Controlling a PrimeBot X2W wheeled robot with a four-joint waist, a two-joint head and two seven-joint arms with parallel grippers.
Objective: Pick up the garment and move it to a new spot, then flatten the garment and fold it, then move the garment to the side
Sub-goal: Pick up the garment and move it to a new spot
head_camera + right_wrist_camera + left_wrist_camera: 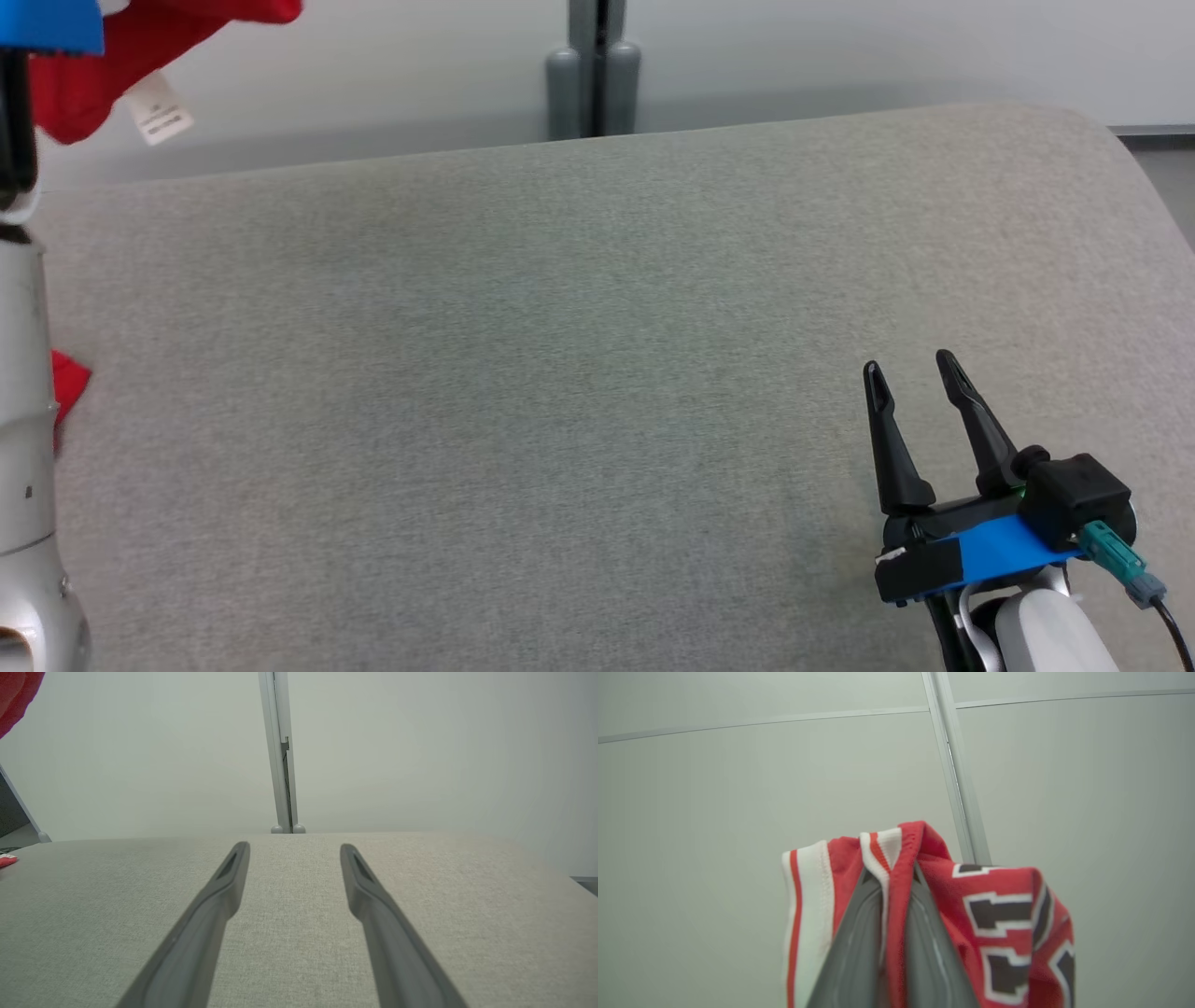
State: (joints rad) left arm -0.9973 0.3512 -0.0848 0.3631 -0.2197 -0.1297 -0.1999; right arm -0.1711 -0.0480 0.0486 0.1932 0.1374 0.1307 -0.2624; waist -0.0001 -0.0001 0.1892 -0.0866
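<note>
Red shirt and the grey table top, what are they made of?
The red shirt looks like soft, matte sports cloth: it droops in folds, with stitched white trim. The grey table top seems covered in woven fabric, since a fine speckled weave shows.

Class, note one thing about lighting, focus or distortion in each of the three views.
Head view: soft, even light on the grey table, no hard shadows. Left wrist view: the left gripper, close to the lens, looks soft; the lettering on the garment is clearer. Right wrist view: wide-angle stretch makes the right gripper loom large.
</note>
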